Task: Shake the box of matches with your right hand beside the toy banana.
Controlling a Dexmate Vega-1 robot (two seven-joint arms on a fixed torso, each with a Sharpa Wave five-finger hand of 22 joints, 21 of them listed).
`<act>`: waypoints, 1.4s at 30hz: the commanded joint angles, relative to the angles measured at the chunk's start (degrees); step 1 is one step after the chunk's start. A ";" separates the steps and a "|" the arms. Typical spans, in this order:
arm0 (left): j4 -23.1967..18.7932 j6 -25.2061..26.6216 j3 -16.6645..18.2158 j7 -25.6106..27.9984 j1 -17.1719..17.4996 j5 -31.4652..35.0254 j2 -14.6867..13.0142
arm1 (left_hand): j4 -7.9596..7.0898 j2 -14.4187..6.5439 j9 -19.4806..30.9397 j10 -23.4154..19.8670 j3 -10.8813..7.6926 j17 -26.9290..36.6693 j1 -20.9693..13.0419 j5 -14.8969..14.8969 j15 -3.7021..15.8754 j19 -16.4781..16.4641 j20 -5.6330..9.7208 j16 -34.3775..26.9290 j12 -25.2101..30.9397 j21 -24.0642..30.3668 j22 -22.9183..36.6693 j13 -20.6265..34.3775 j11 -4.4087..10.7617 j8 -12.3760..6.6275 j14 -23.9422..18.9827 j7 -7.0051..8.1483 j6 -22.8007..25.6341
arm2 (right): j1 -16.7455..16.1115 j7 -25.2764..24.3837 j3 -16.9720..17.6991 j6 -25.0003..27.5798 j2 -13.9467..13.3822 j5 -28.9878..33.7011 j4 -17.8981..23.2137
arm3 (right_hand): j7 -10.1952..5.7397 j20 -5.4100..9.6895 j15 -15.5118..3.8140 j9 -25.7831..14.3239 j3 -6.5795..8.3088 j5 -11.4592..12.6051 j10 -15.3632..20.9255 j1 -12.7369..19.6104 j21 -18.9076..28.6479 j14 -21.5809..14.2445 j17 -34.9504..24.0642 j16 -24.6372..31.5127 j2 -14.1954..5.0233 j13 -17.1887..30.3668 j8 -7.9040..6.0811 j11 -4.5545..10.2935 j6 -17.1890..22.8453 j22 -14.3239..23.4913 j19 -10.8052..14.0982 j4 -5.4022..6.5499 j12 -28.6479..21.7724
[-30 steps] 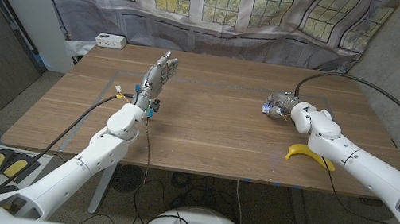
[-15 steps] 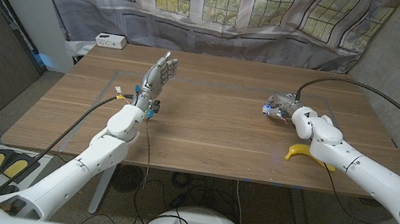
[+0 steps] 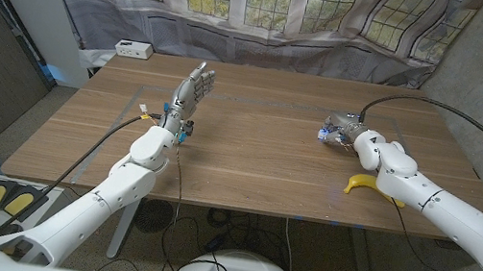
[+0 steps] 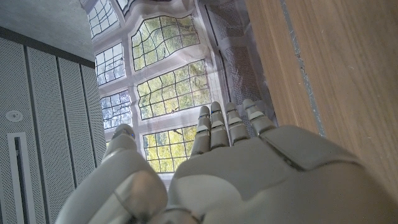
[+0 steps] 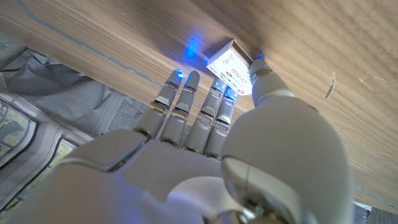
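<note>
Wooden table (image 3: 257, 158): your right hand (image 3: 347, 133) had fingers clamped on matchbox (image 5: 231, 66), toy banana (image 3: 371, 187) nearby. Your left hand (image 3: 190, 93) pointed forward, fingers apart, empty.

Wooden table (image 3: 248, 156), toy banana (image 3: 368, 186) near right edge, box of matches (image 5: 231, 66), small white box (image 3: 133, 49) at far left corner

Box of matches (image 5: 229, 66): small, white, red print, lying on the table at the right hand's (image 3: 347, 131) fingertips. Toy banana (image 3: 373, 187): yellow, curved, near that hand's wrist.
</note>
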State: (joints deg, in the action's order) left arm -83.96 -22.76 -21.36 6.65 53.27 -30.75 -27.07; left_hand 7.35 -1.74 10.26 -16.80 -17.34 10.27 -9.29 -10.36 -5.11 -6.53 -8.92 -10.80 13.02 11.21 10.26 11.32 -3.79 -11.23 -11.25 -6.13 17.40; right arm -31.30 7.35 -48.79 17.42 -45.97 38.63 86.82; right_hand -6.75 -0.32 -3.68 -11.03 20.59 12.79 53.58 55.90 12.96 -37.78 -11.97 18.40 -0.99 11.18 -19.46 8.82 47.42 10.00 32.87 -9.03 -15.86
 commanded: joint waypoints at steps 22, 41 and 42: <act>0.80 0.82 -0.64 -1.27 -1.44 -0.43 -0.01 | 0.10 -0.09 0.20 -0.42 -0.47 0.15 -0.51 0.06 -0.03 0.49 -0.38 -0.08 -0.09 0.07 0.16 0.28 -0.03 0.04 0.15 -0.10 0.79 | -5.57 -2.98 6.32 3.84 -3.88 1.59 12.16 | -5.92 -0.23 -4.09 -0.15 0.41 0.28 3.66 0.39 -0.38 -0.37 -0.09 -0.57 -0.18 -0.04 0.40 3.84 6.23 0.26 -0.42 0.40 0.59; 0.80 1.25 -0.83 -1.43 -1.88 -0.16 -0.27 | 0.09 -0.12 0.21 -0.45 -0.51 0.15 -0.51 0.07 -0.08 0.50 -0.42 -0.09 -0.14 0.12 0.17 0.30 -0.04 0.10 0.12 -0.14 0.78 | -8.79 -4.76 9.54 5.60 -5.06 1.70 17.22 | -5.93 0.93 -3.89 -0.14 0.24 0.19 3.66 0.27 -0.64 -0.03 -0.18 -1.17 -0.21 -0.04 0.90 3.79 6.26 0.19 -0.55 0.53 1.26; 0.72 1.23 -0.83 -1.36 -1.89 -0.06 -0.30 | 0.09 -0.12 0.21 -0.44 -0.51 0.15 -0.51 0.07 -0.06 0.50 -0.42 -0.09 -0.15 0.12 0.17 0.30 -0.06 0.10 0.11 -0.10 0.77 | -8.94 -4.78 9.75 5.82 -5.12 1.70 17.56 | -5.93 0.89 -3.90 -0.14 0.26 0.19 3.66 0.29 -0.65 -0.03 -0.16 -1.21 -0.20 -0.04 0.94 3.79 6.23 0.18 -0.56 0.52 1.28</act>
State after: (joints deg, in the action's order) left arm -82.90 -21.89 -21.99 5.20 51.69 -31.18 -27.11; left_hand 7.35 -1.74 10.26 -16.79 -17.34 10.27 -9.29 -10.36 -5.11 -6.24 -9.21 -10.80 13.02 11.21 10.26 11.32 -3.79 -11.24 -11.25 -6.35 17.61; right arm -38.26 3.97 -41.04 21.83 -50.29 40.27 101.22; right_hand -11.21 0.42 -3.67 -11.03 20.80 12.72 56.41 55.95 12.41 -37.77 -11.87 17.34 -0.50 11.08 -18.59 11.71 51.82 9.99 32.34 -8.83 -14.61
